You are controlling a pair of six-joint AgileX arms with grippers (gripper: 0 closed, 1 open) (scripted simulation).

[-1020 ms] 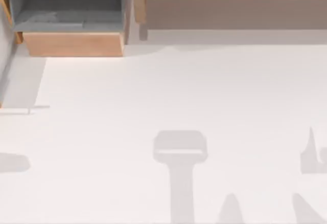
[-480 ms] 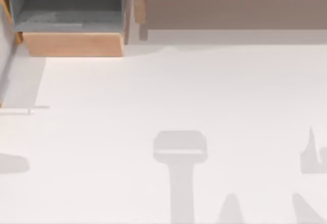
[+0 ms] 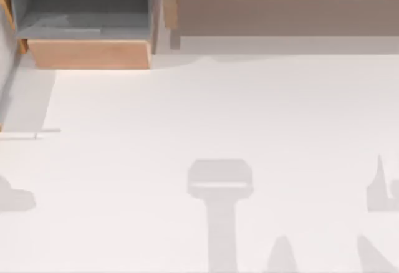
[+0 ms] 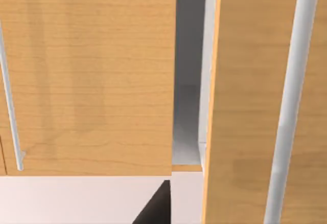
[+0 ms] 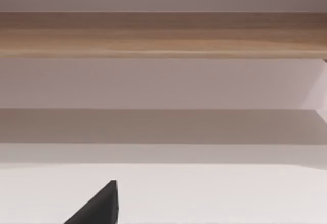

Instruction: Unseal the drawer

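Wood-fronted drawer [image 3: 89,53] sits pulled out at the table's [image 3: 218,111] far left — grey inside showing. My left gripper [image 4: 156,207] faces it; I cannot tell either claw's state.

Wooden drawer [image 3: 89,53] open, far left

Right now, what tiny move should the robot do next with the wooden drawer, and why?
Probably just ease the left gripper back from the wooden cabinet fronts, no more pulling. In the top view the light wooden drawer with grey inside already sticks out at the table's far left, open on top. The right gripper idles facing the long wooden shelf.
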